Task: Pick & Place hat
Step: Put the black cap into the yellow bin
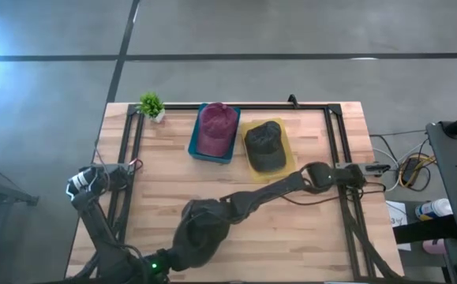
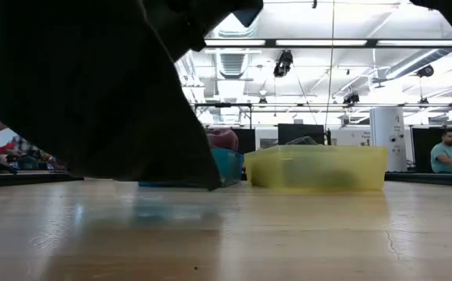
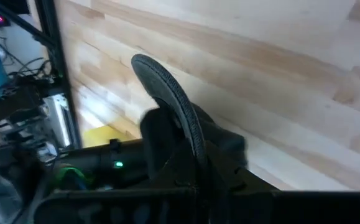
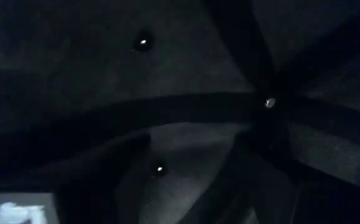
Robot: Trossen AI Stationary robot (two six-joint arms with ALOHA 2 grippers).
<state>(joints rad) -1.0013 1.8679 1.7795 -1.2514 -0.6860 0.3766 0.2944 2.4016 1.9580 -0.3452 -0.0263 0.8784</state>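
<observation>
At the near edge of the worktop (image 1: 307,229), left of centre, a black hat (image 1: 200,233) sits between the two arms. The left pincer (image 3: 189,146) is clenched on the hat's brim (image 3: 167,93), which stands on edge in the left wrist view and curves up away from the dark fingers. The left arm reaches it from its base on the left side of the worktop, bending round toward the front edge.

The right arm stretches diagonally across the worktop from the right side, and the right pincer (image 1: 204,214) ends right at the crown of the same hat. Its wrist view is filled by the dark inside of the hat, with seams meeting at a centre button and small eyelets. The right pincer is part open; no grip on the cloth can be made out. In the low view the hat is a large dark mass at the left.

Farther back, side by side and touching, stand a blue bin (image 1: 194,146) holding a maroon hat (image 1: 217,128) and a yellow bin (image 1: 290,150) holding a dark grey cap (image 1: 265,146). A small green plant (image 1: 151,104) stands at the far left corner. Beyond the worktop, a person (image 2: 448,152) sits in the room.
</observation>
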